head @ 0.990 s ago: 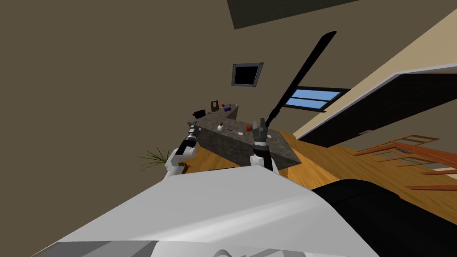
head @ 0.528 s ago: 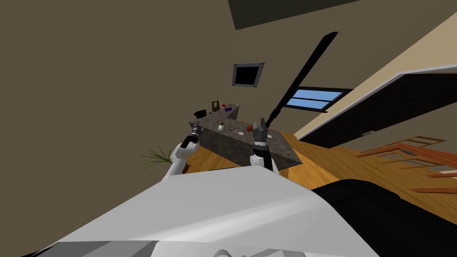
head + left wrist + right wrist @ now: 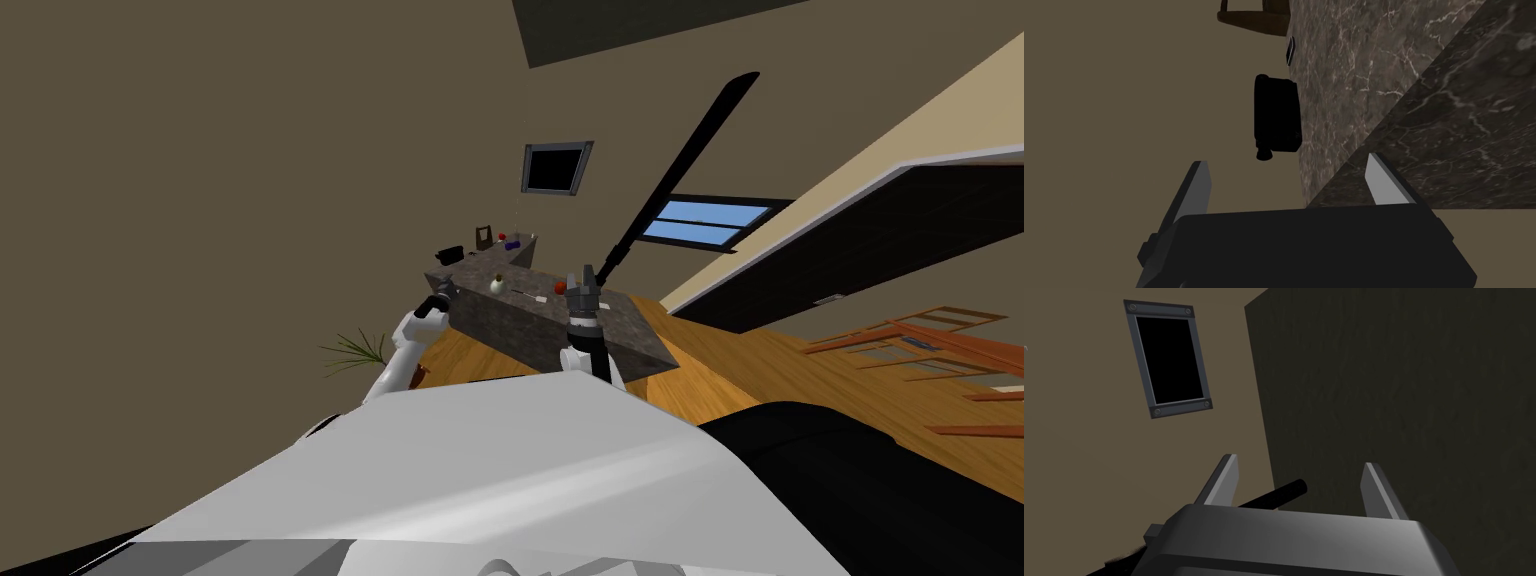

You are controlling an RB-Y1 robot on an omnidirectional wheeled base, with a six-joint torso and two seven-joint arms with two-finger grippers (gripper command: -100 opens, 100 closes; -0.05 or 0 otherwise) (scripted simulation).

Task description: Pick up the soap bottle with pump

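Observation:
The soap bottle with pump [image 3: 495, 285] is a small pale bottle with a dark top, standing upright on the dark marbled counter [image 3: 530, 322]. My left gripper [image 3: 447, 291] hovers at the counter's near left corner, a short way left of the bottle. In the left wrist view the left gripper [image 3: 1286, 161] is open with nothing between its fingers, and the counter's corner [image 3: 1424, 130] lies by one finger. My right gripper [image 3: 582, 276] is raised over the counter's right part, to the right of the bottle. There the right gripper [image 3: 1300, 462] stands open and empty.
A black boxy appliance [image 3: 1276, 116] sits on the counter ahead of my left gripper, with a small flat dark item [image 3: 1290, 50] beyond it. A red object [image 3: 560, 287] lies near my right gripper. A brown holder [image 3: 483, 237] and a purple item [image 3: 512, 244] stand at the far end. A plant [image 3: 352, 350] stands on the floor to the left.
My left arm has swung in toward the counter's near left corner, bringing its gripper a little closer to the bottle. The right arm has stayed still.

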